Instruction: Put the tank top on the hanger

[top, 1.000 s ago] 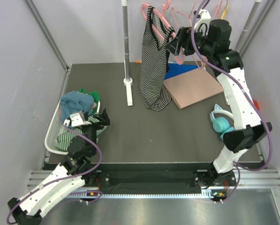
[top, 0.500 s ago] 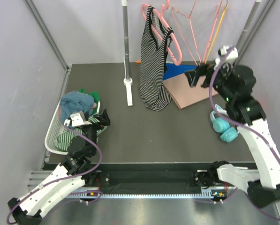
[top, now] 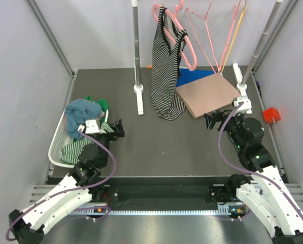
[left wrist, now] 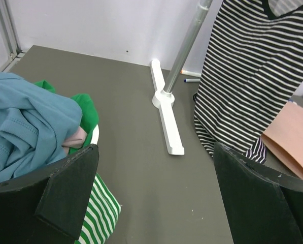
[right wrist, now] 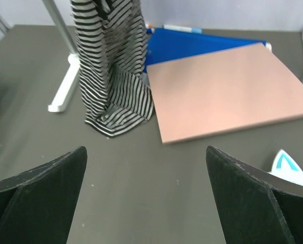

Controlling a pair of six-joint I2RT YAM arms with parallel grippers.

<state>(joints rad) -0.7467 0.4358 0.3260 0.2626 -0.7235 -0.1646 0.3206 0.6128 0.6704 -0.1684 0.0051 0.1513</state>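
1. Your left gripper (top: 113,128) and your right gripper (top: 212,119) are both wide open and hold nothing. Both are held well above the table (top: 156,142), well apart from the hanging clothes.
2. The tank top (top: 166,66) hangs on the hanger (top: 191,57) up at the back. Its bottom edge lies crumpled on the table, just beside the pink board (top: 207,94).
3. The top looks bunched to one side. I cannot tell if both straps are on the hanger. If only one is, the top could slide down the sloping arm and fall.
4. If you reach up to fix it, go softly. A hard pull on the cloth could swing the hanger off its hook or knock the thin hangers (top: 212,35) next to it.
5. Mind the basket (top: 56,147) by your left gripper. A finger could catch the clothes in it and drag them out.
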